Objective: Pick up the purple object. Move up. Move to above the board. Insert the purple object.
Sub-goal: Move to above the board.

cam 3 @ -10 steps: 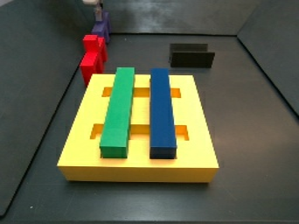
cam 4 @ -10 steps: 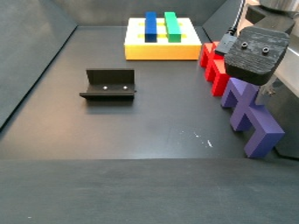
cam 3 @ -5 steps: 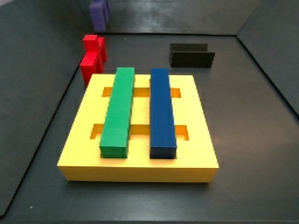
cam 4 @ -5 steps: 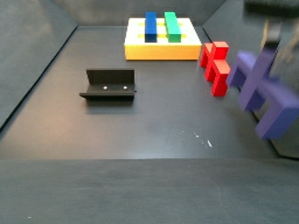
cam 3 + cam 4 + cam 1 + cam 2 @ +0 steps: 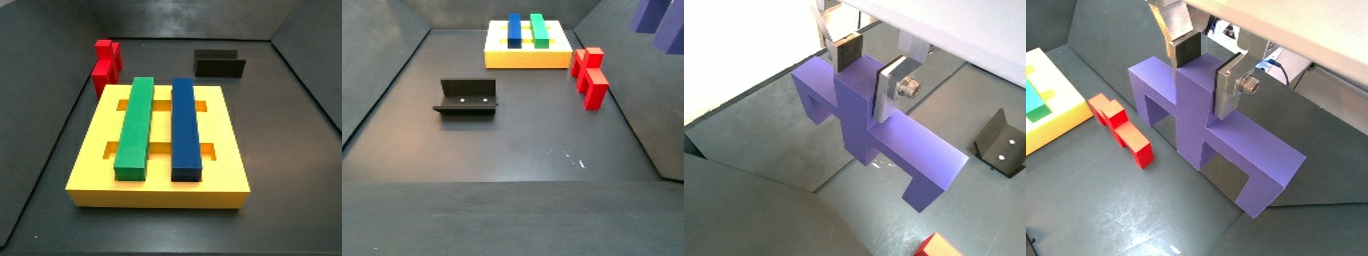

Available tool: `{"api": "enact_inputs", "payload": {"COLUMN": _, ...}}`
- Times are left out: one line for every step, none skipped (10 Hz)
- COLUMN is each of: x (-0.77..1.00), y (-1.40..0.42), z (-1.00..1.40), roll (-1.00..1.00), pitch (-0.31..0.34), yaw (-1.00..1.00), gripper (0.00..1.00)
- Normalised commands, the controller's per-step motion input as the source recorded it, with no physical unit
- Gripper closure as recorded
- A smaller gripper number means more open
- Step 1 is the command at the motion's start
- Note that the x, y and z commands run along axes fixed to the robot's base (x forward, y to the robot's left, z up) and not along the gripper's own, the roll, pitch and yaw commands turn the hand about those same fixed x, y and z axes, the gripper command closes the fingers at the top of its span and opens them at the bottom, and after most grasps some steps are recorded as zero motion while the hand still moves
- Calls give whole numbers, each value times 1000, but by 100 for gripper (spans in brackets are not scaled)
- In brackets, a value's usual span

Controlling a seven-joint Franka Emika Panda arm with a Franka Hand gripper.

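Two flat silver fingers (image 5: 847,50) of the gripper (image 5: 869,68) pinch the purple object (image 5: 871,125) by its raised middle ridge, one finger on each side, and both wrist views show this. The same grip shows in a wrist view, where the gripper (image 5: 1207,70) holds the purple object (image 5: 1200,125) above the dark floor, with open space seen under its legs. In a side view only a piece of the purple object (image 5: 660,22) shows, high up at the right edge of the picture and well above the floor; the gripper itself is out of that view. The board (image 5: 100,150) is a big yellow slab lying flat on the floor. A green bar (image 5: 135,125) and a dark blue bar (image 5: 186,125) lie side by side along it in its slots. A red block (image 5: 104,63) sits on the floor just beside the far left corner of the board. The fixture (image 5: 468,97) stands on the floor, well apart from the board (image 5: 523,60). In a wrist view the red block (image 5: 1122,125) lies between the board (image 5: 1066,120) and the held purple object.
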Motion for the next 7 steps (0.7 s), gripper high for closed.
{"api": "enact_inputs", "payload": {"x": 594, "y": -1400, "z": 150, "roll": -8, "pitch": 32, "yaw": 1000, "gripper": 100}}
{"api": "enact_inputs", "payload": {"x": 588, "y": -1400, "z": 140, "roll": -4, "pitch": 33, "yaw": 1000, "gripper": 100}}
{"api": "enact_inputs", "payload": {"x": 593, "y": -1400, "z": 140, "roll": 1, "pitch": 40, "yaw": 1000, "gripper": 100}}
{"api": "enact_inputs", "payload": {"x": 605, "y": -1400, "z": 146, "roll": -12, "pitch": 40, "yaw": 1000, "gripper": 100}}
{"api": "enact_inputs", "payload": {"x": 616, "y": -1400, "z": 146, "roll": -8, "pitch": 46, "yaw": 1000, "gripper": 100}}
{"api": "enact_inputs", "payload": {"x": 623, "y": -1400, "z": 144, "roll": -2, "pitch": 53, "yaw": 1000, "gripper": 100}}
{"api": "enact_inputs", "payload": {"x": 642, "y": -1400, "z": 148, "roll": -7, "pitch": 60, "yaw": 1000, "gripper": 100}}
